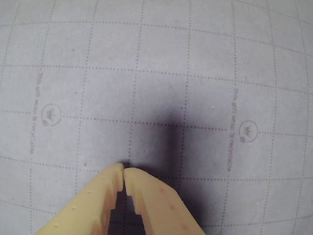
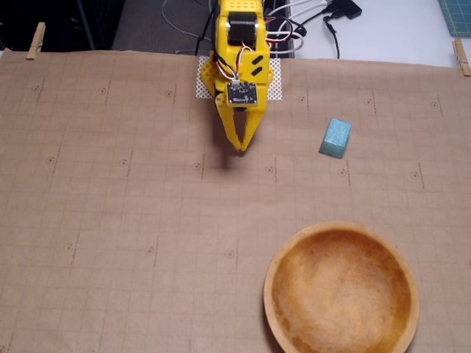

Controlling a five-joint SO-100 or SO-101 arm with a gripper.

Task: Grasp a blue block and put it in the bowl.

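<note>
The blue block (image 2: 335, 137) lies on the brown gridded paper at the right of the fixed view, well to the right of my gripper. The wooden bowl (image 2: 341, 243) stands at the lower right, empty. My yellow gripper (image 2: 241, 148) points down at the paper near the arm's base, shut and empty. In the wrist view the gripper (image 1: 123, 170) shows its two tips touching over bare gridded paper. The block and the bowl are out of the wrist view.
The paper (image 2: 110, 220) is held by clothespins (image 2: 34, 40) at the far corners. Cables (image 2: 316, 22) and the arm's base (image 2: 239, 44) sit at the far edge. A white mesh pad (image 2: 275, 84) lies under the base.
</note>
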